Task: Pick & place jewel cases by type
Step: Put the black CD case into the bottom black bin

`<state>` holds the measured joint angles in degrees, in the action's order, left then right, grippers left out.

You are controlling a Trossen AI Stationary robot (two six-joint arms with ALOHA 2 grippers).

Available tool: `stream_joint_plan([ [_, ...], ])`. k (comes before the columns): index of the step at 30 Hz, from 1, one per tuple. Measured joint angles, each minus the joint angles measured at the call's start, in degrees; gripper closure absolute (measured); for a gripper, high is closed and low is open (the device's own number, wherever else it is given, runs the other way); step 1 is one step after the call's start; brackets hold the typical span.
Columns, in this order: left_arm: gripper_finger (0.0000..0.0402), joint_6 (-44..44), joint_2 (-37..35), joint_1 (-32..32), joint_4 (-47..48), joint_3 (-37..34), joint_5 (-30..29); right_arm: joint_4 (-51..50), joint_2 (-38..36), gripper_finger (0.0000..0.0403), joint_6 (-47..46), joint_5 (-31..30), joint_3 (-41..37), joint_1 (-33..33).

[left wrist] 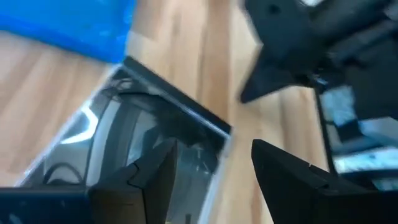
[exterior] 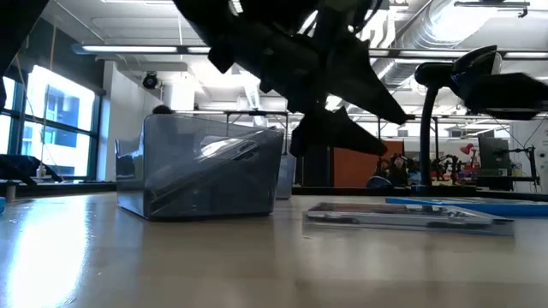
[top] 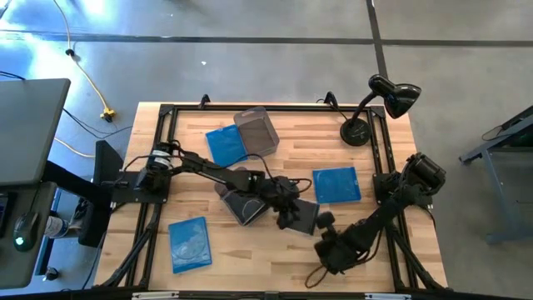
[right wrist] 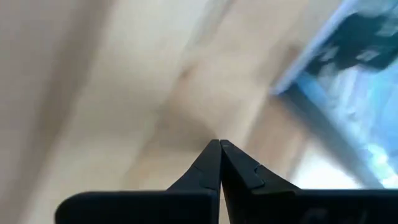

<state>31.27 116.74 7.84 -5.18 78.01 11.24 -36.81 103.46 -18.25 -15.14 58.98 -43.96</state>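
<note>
Blue plastic marks one kind of jewel case and none of the three is sorted yet. One blue case (top: pixel 336 185) lies flat on the desk (top: pixel 275 250) just in front of the lamp (top: pixel 371 112). A second (top: pixel 226 143) sits well to the left of the lamp, touching a smoky tub (top: pixel 256 131). The third (top: pixel 187 243) lies farthest from the lamp, near the opposite corner. The left hand (left wrist: pixel 214 152) hangs low over a dark, clear-edged case (left wrist: pixel 124 137). That case lies flat on the wood, in front of the lamp and a little past the nearest blue case. The fingers (left wrist: pixel 149 180) stand well apart, one to each side of the case's edge and gripping nothing. That reads as either a release or a line-up for a pinch, and I cannot tell which. The low, flat approach makes sense, because a case this thin offers only its rim to grasp. A second tub (top: pixel 236 210) sits under the left arm, farther from the lamp than the dark case. It is close enough to be the likely bin for the dark kind. The other tub beside the second blue case suggests the blue ones belong there. The right hand (right wrist: pixel 219 162) is pressed fully together and empty. It is parked near the desk's front edge, well away from the lamp, probably so that it leaves the middle free for the left arm. The main risk is that the dark case slides on the smooth wood instead of lifting.
</note>
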Motion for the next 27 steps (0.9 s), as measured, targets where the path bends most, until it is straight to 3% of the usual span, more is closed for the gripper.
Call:
stream_joint_plan([
  [6,0.0195,4.4,-0.1,0.0,11.6,4.8,-8.5,0.0,0.0,0.0403,-11.2,-1.8,0.0,-2.9],
  [9,0.0195,6.1,-0.1,0.0,16.2,7.0,-8.9,-1.6,0.0,0.0403,-16.6,-4.1,0.1,-3.4],
  [14,0.0195,5.5,-0.1,0.4,19.2,7.5,-1.5,-3.9,0.0,0.0403,-18.5,-4.0,0.1,-2.5],
  [18,0.0195,3.1,-0.7,0.9,18.9,7.5,13.2,-4.1,-0.1,0.0403,-19.8,-4.6,0.1,-1.4],
  [21,0.0195,0.8,-0.8,2.2,20.0,7.5,19.7,-4.6,-0.1,0.0403,-19.8,-4.4,0.1,-0.9],
  [24,0.0195,-3.6,-0.8,3.8,23.2,7.7,19.1,-4.7,-0.1,0.0403,-19.0,-4.4,0.1,-0.6],
  [27,0.0195,-10.3,-0.7,5.2,35.5,11.2,10.5,-4.7,-0.1,0.0403,-18.9,-4.0,0.1,-0.1],
])
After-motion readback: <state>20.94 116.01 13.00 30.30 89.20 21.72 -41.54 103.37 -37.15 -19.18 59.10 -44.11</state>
